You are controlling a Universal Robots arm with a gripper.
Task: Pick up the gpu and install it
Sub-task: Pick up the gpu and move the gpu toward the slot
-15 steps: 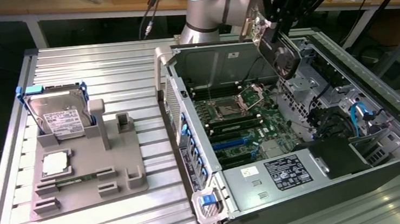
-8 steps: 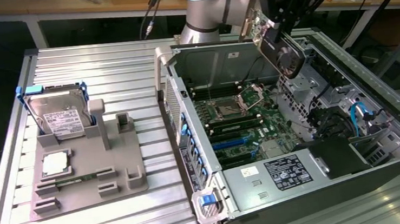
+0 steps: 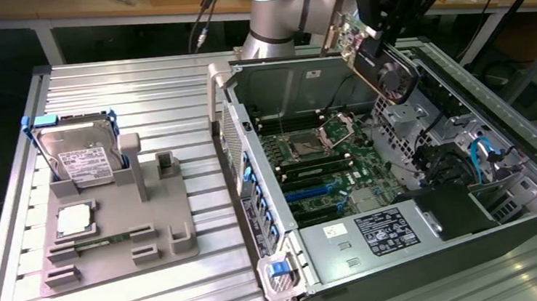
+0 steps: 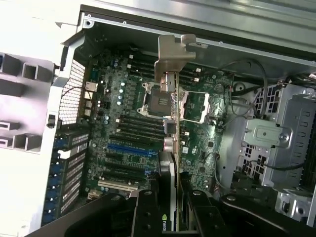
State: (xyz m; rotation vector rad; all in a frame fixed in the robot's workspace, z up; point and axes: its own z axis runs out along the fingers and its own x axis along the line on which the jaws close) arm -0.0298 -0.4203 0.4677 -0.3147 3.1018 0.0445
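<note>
Hanging over the open computer case (image 3: 292, 83) on the counter's exterior-view right side, the gpu (image 3: 389, 74) is clamped edge-on in the gripper (image 4: 170, 211). It looks light, stiff and fragile, and is best held by the board's edges, clear of the fan. Its green logo (image 4: 164, 224) looks like Nvidia's. The hard drive (image 3: 79, 156) label is unreadable.

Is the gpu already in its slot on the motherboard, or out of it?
Out: the hand holds the gpu in the air above the open case.

One gpu (image 3: 386, 74), one hard drive (image 3: 79, 156), one processor chip (image 3: 75, 218), one computer case (image 3: 277, 84), one grey fixture (image 3: 152, 215).
</note>
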